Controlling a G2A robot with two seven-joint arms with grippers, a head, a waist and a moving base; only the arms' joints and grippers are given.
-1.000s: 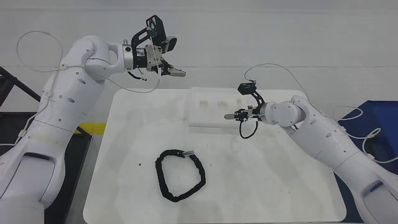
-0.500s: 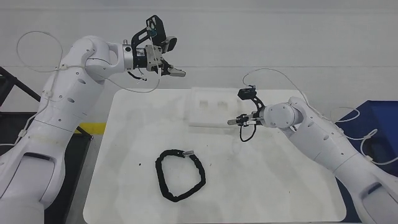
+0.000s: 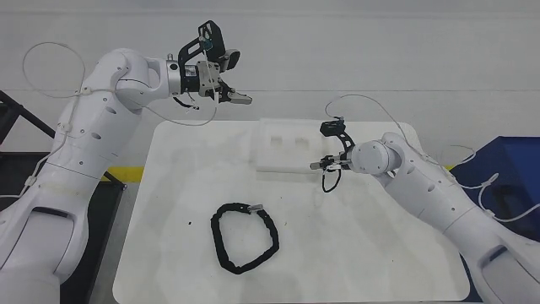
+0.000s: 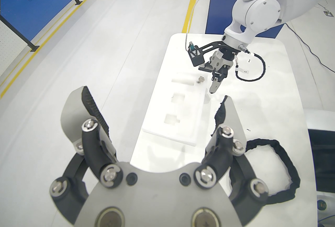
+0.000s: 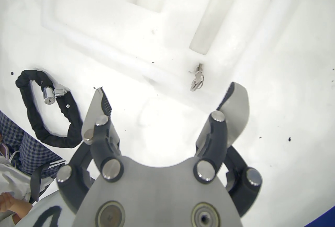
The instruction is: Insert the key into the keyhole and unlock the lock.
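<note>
Right gripper (image 3: 315,166), shifted toward 6 o'clock, we log wide open, empty; key (image 5: 196,81) on foam tray (image 3: 278,159) at 2 o'clock; chain lock (image 3: 216,241) at 8.

Right hand (image 5: 167,92) with fingers (image 5: 235,97) spread, small key (image 5: 197,81) on foam tray (image 5: 104,29), black chain lock (image 5: 48,97) nearby

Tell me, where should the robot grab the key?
Probably by the flat round head of the key: it points toward the open right end effector, while the thin end seems stuck in the foam block. Come from that side, pinching both flat faces.
</note>
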